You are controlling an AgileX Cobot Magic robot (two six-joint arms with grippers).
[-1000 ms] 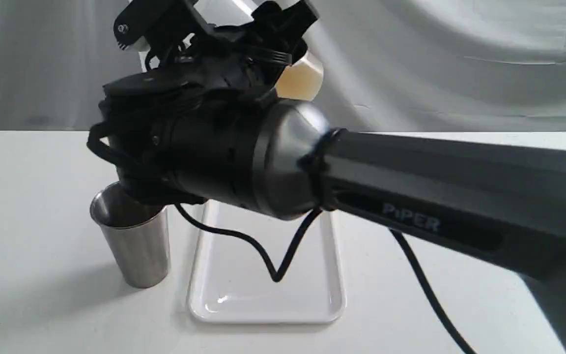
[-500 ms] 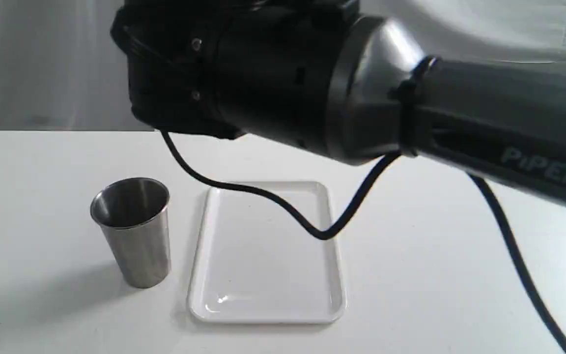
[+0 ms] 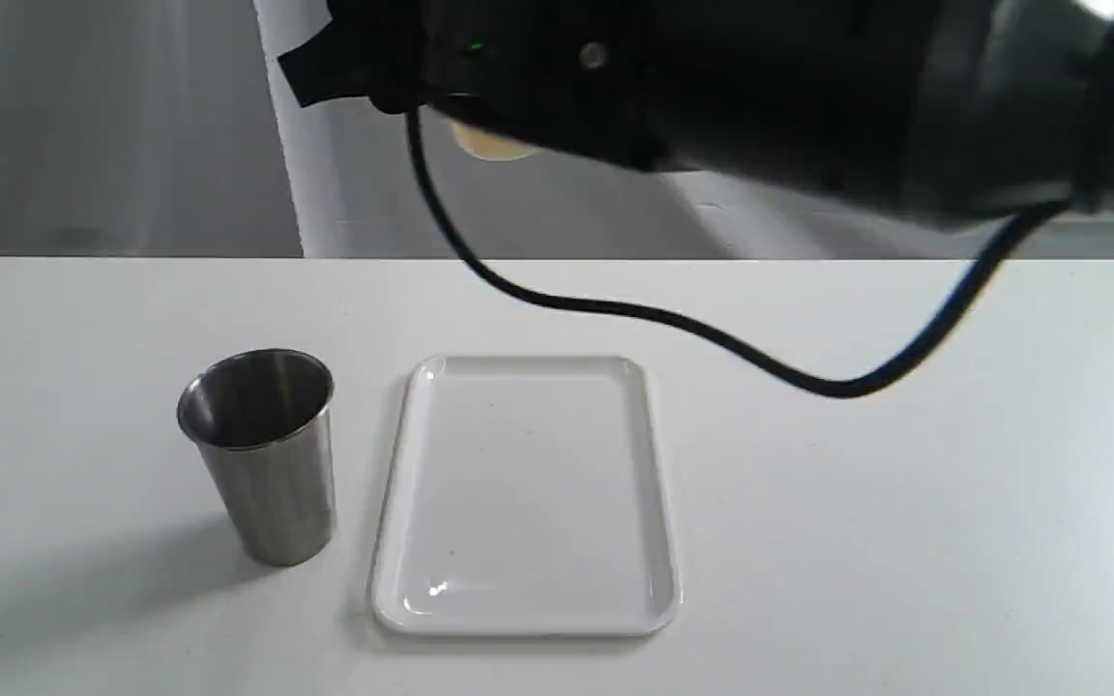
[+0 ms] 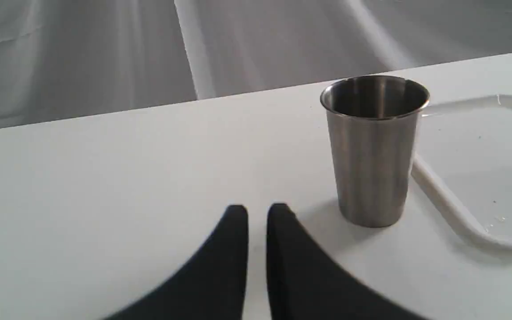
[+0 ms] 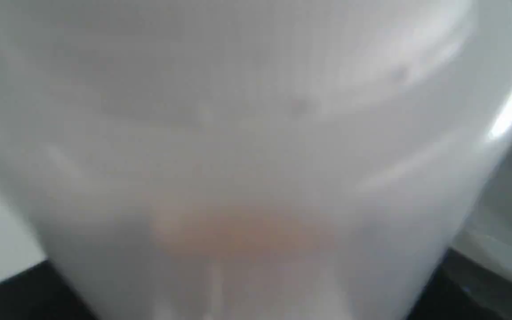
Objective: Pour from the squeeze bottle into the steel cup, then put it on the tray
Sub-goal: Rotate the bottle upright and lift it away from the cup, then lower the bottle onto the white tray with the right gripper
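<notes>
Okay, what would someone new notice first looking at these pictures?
The big dark right arm spans the top of the exterior view, its cable looping over the table. Next, the squeeze bottle, a blurred white mass with an amber patch, fills the right wrist view. Below the arm, the steel cup stands upright beside the white tray.

A white table [image 3: 905, 541] lay plain and matte, its far edge running straight across the exterior view. Behind that far edge hung a grey cloth backdrop [image 3: 83, 126], draped in soft folds (the vertical creases showed most clearly above the far left corner). A paler upright strip [image 3: 291, 164] rose from the far edge, left of its middle. Whether it was a fold or a separate thing could not be told.
</notes>
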